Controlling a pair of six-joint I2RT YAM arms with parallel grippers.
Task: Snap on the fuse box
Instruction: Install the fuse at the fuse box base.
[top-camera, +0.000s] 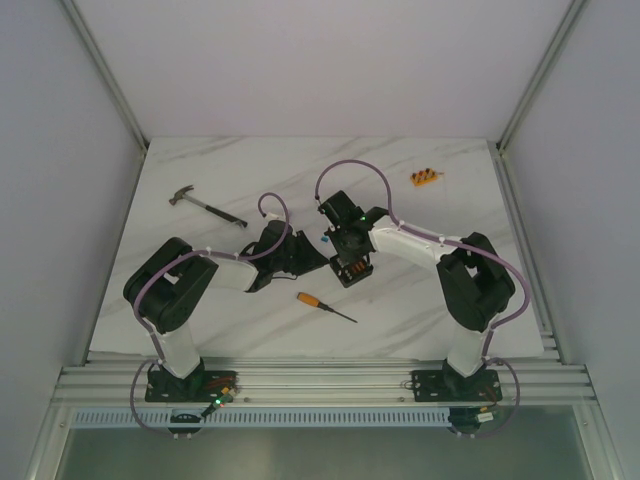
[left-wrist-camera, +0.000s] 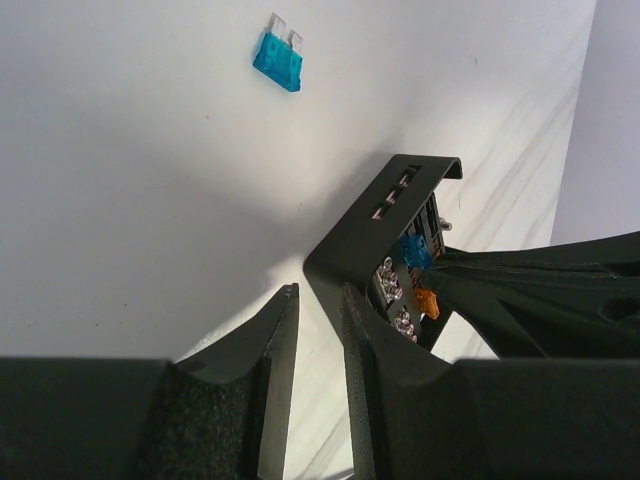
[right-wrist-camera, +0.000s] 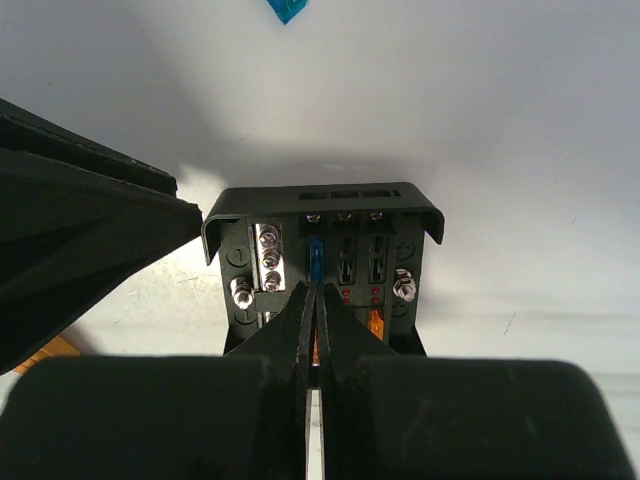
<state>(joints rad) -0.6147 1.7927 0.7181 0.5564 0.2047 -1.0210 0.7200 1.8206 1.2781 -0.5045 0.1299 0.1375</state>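
The fuse box (right-wrist-camera: 330, 200) sits about the middle of the surface (top-camera: 450, 320). The right gripper (right-wrist-camera: 315, 300), jaws pinched together, is tipped at its blue fuse (right-wrist-camera: 315, 258), and the left gripper (left-wrist-camera: 320, 292), jaws slightly apart and empty, butts against its side. I'd push straight down with that brace firm, or the box skids.

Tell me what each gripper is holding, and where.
Right gripper: shut, nothing held, tips at the blue fuse in the fuse box. Left gripper: open, nothing between its fingers, beside the box's side wall.

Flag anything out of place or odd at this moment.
One blue fuse lies loose on the table, apart from the fuse box, where the other fuses sit in their slots. Nothing looks spilled or broken.
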